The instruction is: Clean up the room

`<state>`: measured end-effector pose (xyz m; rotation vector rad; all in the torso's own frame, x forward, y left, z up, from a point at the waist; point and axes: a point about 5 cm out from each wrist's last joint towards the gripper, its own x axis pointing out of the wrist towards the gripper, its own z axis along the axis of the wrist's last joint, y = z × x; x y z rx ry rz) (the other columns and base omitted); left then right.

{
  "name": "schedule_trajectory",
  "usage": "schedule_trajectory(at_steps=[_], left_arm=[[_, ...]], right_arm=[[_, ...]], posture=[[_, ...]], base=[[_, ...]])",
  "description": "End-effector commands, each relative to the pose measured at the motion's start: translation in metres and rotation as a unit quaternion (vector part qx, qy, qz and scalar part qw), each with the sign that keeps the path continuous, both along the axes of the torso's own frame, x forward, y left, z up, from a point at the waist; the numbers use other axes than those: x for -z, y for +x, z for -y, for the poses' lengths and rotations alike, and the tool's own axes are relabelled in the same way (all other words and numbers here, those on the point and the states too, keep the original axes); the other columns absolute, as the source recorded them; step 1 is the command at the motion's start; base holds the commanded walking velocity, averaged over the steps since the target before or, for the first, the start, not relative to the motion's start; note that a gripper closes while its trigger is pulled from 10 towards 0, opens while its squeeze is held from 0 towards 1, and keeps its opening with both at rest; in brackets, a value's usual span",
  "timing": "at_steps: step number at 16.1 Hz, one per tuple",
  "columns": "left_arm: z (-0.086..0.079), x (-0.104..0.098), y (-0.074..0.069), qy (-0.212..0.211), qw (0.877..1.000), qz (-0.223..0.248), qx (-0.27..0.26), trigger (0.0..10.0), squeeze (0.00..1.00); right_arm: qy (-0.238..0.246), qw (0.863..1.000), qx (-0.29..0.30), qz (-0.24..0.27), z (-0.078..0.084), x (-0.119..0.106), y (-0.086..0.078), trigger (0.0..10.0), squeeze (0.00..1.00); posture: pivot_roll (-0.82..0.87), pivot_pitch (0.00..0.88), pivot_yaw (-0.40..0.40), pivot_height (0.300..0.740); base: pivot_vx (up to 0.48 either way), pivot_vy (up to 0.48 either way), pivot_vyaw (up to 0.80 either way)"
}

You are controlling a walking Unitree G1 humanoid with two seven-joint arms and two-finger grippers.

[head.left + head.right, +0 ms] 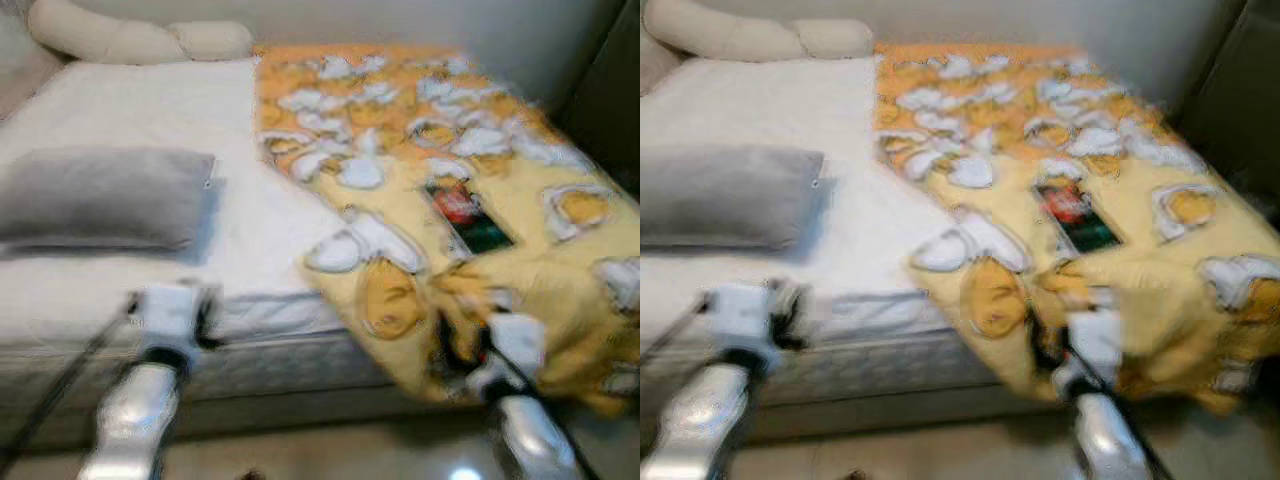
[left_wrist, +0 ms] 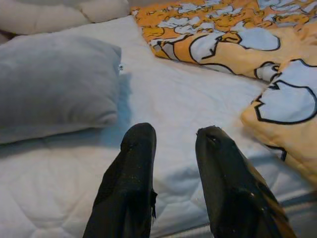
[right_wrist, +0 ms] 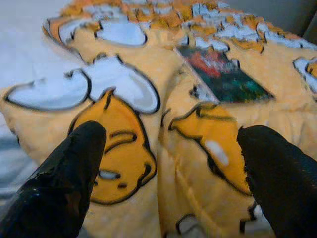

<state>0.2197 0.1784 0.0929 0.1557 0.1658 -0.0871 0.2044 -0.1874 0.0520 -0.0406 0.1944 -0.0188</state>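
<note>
The right gripper [image 3: 171, 148] hangs spread wide, one black finger [image 3: 64, 173] on either side of a fold of the yellow cartoon-print blanket [image 1: 470, 190], holding nothing. From the wrist camera the cloth lies just past the fingertips; whether they touch it I cannot tell. In the head views, which are blurred, this gripper sits at the bed's near edge, where the blanket droops over the side of the mattress [image 1: 150, 110].

The left gripper [image 2: 173, 144] is parted by a narrower gap and also empty, poised over the bare white quilted mattress near its front edge, with a grey pillow [image 1: 100, 195] beyond it.

A flat red-and-green book or packet [image 1: 468, 218] lies on the blanket, further up the bed from the right gripper. A long cream bolster [image 1: 130, 38] rests at the head of the bed.

The likely job here is straightening the blanket. The risk, as I judge it, is that a pull on the hanging edge drags the flat item along and tips it to the floor, or that widely spread fingers close on a thick bunch of cloth and slip off.
</note>
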Motion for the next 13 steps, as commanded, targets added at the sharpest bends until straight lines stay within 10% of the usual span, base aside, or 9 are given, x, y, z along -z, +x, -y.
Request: schedule_trajectory(at_steps=[1,13], left_arm=[[-0.0066,-0.0028,0.0013,0.011,1.0,0.003,-0.006,10.0,0.0],[-0.0053,-0.0023,0.0017,0.013,1.0,0.002,-0.003,10.0,0.0]], right_arm=[[0.005,1.0,-0.002,0.013,-0.0036,-0.0051,0.0036,10.0,0.0],[0.007,1.0,0.0,0.015,-0.0029,-0.0053,0.0045,10.0,0.0]], posture=[[-0.02,0.0,-0.009,0.74],[-0.01,0.0,-0.01,0.74]], base=[[0.0,0.39,0.0],[0.0,0.396,0.0]])
